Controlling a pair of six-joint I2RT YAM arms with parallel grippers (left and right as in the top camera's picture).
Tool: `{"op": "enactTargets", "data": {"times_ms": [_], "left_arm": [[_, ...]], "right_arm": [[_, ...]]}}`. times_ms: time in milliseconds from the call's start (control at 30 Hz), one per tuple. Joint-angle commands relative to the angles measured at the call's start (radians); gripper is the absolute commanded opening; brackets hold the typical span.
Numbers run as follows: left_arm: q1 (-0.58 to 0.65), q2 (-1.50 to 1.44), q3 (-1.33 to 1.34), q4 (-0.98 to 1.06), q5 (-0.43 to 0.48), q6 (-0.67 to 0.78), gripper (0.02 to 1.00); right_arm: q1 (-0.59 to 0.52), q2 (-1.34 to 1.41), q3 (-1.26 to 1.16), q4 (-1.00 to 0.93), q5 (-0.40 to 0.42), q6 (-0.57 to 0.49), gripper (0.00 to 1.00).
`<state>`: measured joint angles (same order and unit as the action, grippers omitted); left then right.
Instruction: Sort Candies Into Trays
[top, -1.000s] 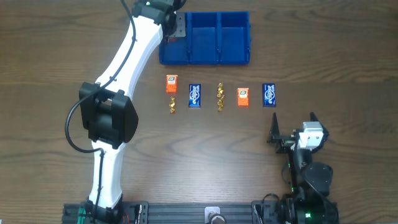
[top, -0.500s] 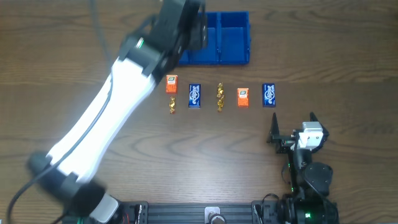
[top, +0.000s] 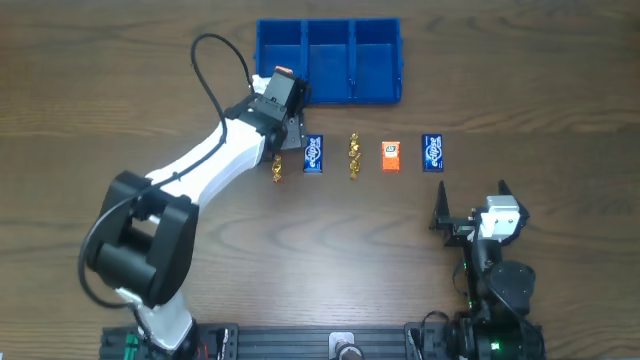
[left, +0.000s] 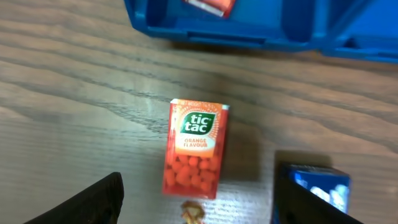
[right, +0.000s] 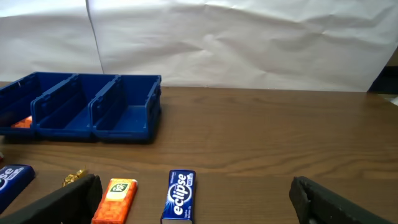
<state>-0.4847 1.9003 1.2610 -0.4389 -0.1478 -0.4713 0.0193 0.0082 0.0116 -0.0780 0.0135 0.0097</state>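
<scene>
Left arm (top: 210, 165) is no longer up at the blue tray (top: 360, 97). A sec ago its wrist sat over the tray's left bin at the top of the top view; now it hangs lower, at the left end of the candy row in the frame's upper middle. Left jaws are spread and empty, one finger on each side of an orange box (left: 194, 149) lying flat on the table (top: 560, 90), not touching it as far as I can tell.

The other orange box (left: 208, 5) lies in the tray's left bin (so one drop looks done).

The row hasn't shifted vs. the earlier frames. The gold candy (top: 277, 168) sits just below the arm's tip. Then, going right, come the blue pack (top: 313, 153), two more gold candies (top: 354, 157), third orange box (top: 390, 156) and second blue pack (top: 432, 152) — all on the table, apart from the tray.

Right arm (top: 485, 225) hasn't budged at lower right; right jaws are spread, holding nothing.

For the task, imo: the drop-off trip is over and a new pick is set up. The orange box between the left jaws is prob. next, and it would go w/ its twin in the left bin. Seven pieces are left to sort.
</scene>
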Motion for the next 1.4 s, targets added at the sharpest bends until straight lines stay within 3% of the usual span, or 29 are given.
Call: {"op": "enactTargets", "data": {"times_ms": [33, 200, 567, 667, 700, 733, 767, 867, 1100, 1233, 1400], "left_arm": [[0.026, 0.07, 0.015, 0.031, 0.061, 0.032, 0.816], [0.028, 0.101, 0.015, 0.032, 0.064, 0.058, 0.908], [0.028, 0.124, 0.015, 0.033, 0.075, 0.127, 0.827], [0.028, 0.131, 0.015, 0.043, 0.085, 0.127, 0.73], [0.029, 0.131, 0.015, 0.048, 0.09, 0.127, 0.658], [0.035, 0.131, 0.015, 0.051, 0.101, 0.123, 0.492], [0.04, 0.131, 0.015, 0.051, 0.108, 0.124, 0.4], [0.051, 0.13, 0.016, 0.052, 0.124, 0.123, 0.281], [0.037, -0.039, 0.018, 0.05, 0.134, 0.089, 0.27], [0.002, -0.224, 0.092, 0.05, 0.005, 0.106, 0.261], [0.056, -0.083, 0.383, 0.002, -0.015, 0.202, 0.279]], "right_arm": [[0.008, -0.005, -0.004, -0.004, -0.008, -0.014, 0.998], [0.008, -0.005, -0.004, -0.004, -0.008, -0.014, 1.0], [0.008, -0.005, -0.004, -0.004, -0.008, -0.015, 0.998], [0.008, -0.005, -0.004, -0.004, -0.008, -0.015, 0.998], [0.008, -0.005, -0.004, -0.004, -0.009, -0.015, 0.998], [0.008, -0.005, -0.004, -0.004, -0.008, -0.015, 0.998], [0.008, -0.005, -0.004, -0.004, -0.008, -0.015, 0.998], [0.008, -0.005, -0.004, -0.004, -0.009, -0.015, 0.998], [0.008, -0.005, -0.004, -0.004, -0.008, -0.015, 1.0], [0.008, -0.005, -0.004, -0.004, -0.009, -0.015, 1.0], [0.008, -0.005, -0.004, -0.004, -0.008, -0.015, 0.998]]}}
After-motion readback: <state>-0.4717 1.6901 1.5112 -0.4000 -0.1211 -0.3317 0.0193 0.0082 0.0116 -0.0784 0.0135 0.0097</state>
